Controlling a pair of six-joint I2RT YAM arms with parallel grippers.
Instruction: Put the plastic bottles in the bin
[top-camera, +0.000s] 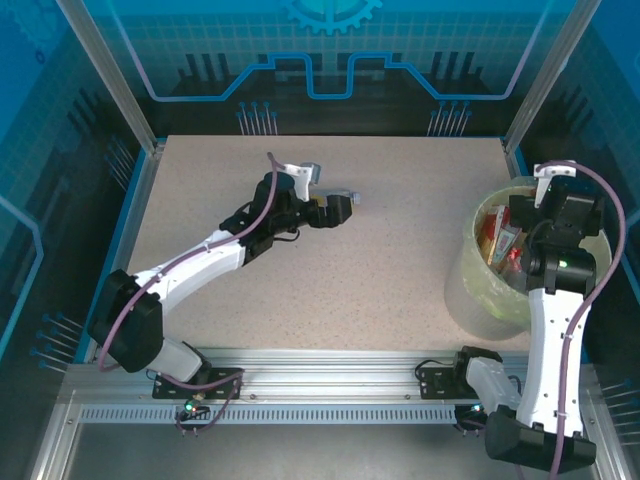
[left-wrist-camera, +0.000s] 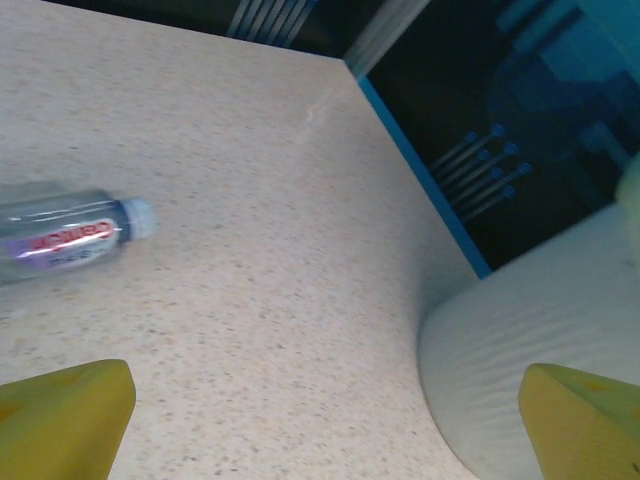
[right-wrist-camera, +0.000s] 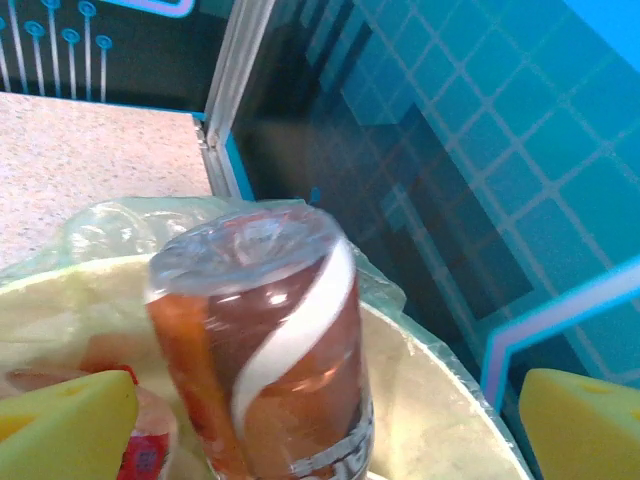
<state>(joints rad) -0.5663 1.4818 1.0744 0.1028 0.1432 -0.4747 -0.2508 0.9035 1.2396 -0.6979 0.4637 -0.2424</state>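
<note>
Speckled table (top-camera: 400, 290) is nearly bare, with wide open room between its blue side edges. The bin (top-camera: 465, 290) at the right edge holds a heap of bottles (top-camera: 505, 250), so the job reads as almost done. The right end effector (right-wrist-camera: 320, 400) hangs over the bin, fingers wide around a brown cola bottle (right-wrist-camera: 270, 340), probably not gripping it, though contact is hard to judge. One clear bottle (left-wrist-camera: 70, 235) lies on its side ahead of the left end effector (left-wrist-camera: 325, 380), which is spread wide and empty.

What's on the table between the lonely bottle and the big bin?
Nothing. The left wrist view shows bare speckled table between the bottle lying on its side and the bin.
</note>
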